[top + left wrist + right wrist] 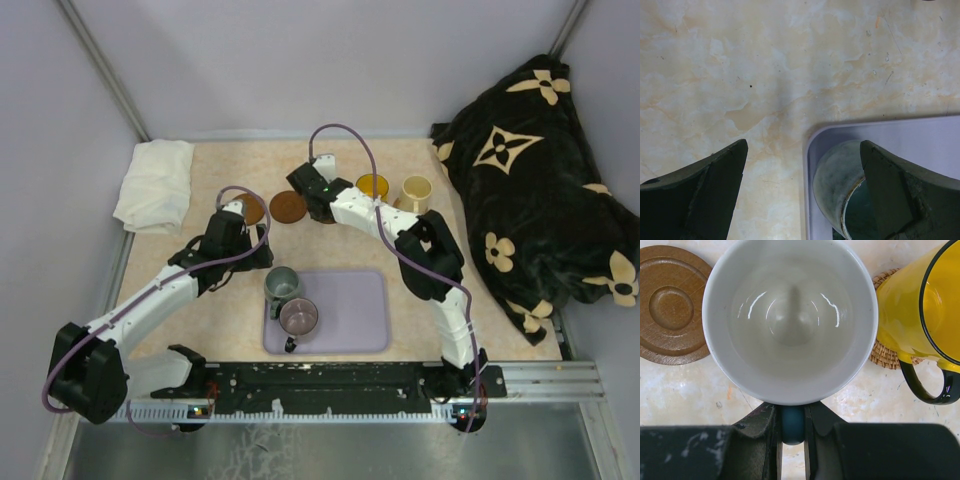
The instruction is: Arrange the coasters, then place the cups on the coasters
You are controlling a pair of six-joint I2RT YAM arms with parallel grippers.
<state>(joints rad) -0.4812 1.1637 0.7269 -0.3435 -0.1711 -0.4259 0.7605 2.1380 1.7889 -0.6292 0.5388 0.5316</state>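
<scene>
Your right gripper (pixel 792 415) is pinched on the dark blue handle of the white cup (pixel 790 315). The cup sits mouth-up directly ahead of the fingers, between a brown coaster (pixel 672 305) at the view's left and the yellow cup (pixel 910 300), which stands on a woven coaster (pixel 883 352); what lies beneath the white cup is hidden. Your left gripper (pixel 804 150) is spread wide above the table (pixel 765 65) at the corner of the lavender tray (pixel 890 135). The grey-green cup (pixel 835 185) stands in that corner against one finger (pixel 890 195); contact cannot be confirmed.
</scene>
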